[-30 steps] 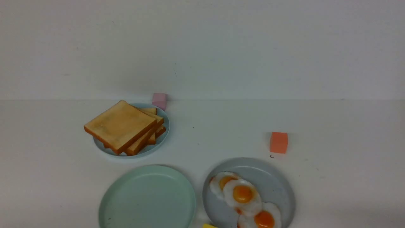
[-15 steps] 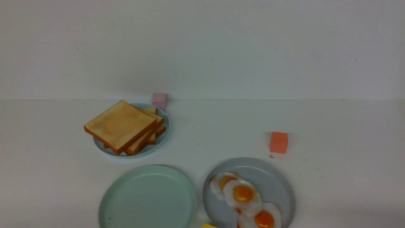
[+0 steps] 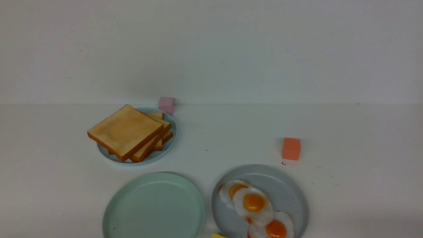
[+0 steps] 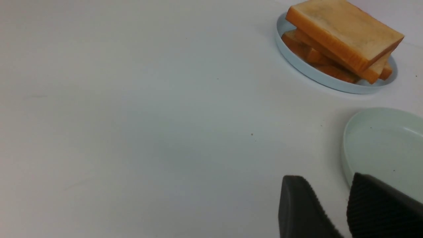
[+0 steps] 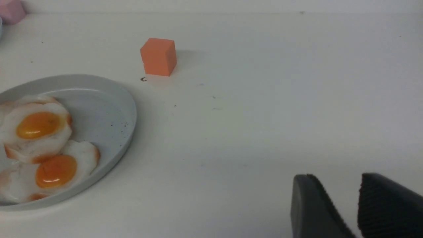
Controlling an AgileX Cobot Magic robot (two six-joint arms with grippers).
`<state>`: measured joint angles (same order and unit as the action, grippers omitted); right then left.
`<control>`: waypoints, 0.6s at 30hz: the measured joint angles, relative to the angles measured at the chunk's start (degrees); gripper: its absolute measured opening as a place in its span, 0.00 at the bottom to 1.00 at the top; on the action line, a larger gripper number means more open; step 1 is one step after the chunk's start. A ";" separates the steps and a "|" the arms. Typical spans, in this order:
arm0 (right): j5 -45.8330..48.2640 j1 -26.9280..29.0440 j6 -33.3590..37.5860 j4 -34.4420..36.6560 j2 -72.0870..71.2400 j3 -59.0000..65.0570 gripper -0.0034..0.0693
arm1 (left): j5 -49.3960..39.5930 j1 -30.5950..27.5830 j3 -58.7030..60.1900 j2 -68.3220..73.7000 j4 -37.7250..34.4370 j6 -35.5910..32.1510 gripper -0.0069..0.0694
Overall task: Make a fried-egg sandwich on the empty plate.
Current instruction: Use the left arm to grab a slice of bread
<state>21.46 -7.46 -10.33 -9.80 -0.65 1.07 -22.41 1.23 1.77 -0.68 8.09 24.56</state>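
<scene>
1. Plainly, the left gripper [image 4: 326, 176] holds nothing, its jaws only a narrow gap apart. The mint plate [image 4: 350, 145] lies just beside it, bare, so no sandwich exists yet.
2. Ahead of that gripper, well apart from it, the toast [image 4: 343, 29] sits stacked askew on a blue plate [image 4: 297, 64], and the top slice overhangs the rim. Closing on that edge without widening first could shove the stack or tip the plate.
3. The right gripper [image 5: 337, 175] is likewise empty, with its jaws narrowly parted. The eggs [image 5: 36, 132] lie off to its side on a grey plate [image 5: 109, 99] and overlap each other. Pinching one may drag its neighbour along.
4. A cube [image 5: 158, 56] stands near that plate, on its far side, where a wide swing could knock it.
5. Placing egg before toast would spoil the layering.
</scene>
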 joint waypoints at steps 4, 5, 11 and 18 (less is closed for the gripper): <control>-5.46 0.00 0.00 0.00 0.00 0.44 0.38 | 2.90 0.00 0.00 0.00 0.07 0.06 0.40; -8.58 0.00 0.00 0.19 0.00 0.48 0.38 | 4.48 0.00 0.00 0.00 0.07 0.06 0.40; -23.09 0.00 -2.01 3.50 0.00 0.48 0.38 | 15.35 0.00 0.04 0.00 0.18 0.06 0.40; -36.87 0.00 -6.52 4.06 0.00 0.48 0.38 | 19.06 0.00 0.04 0.00 0.33 0.06 0.40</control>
<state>-15.41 -7.46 -16.85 -5.74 -0.65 1.55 -3.35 1.23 1.81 -0.68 8.42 24.62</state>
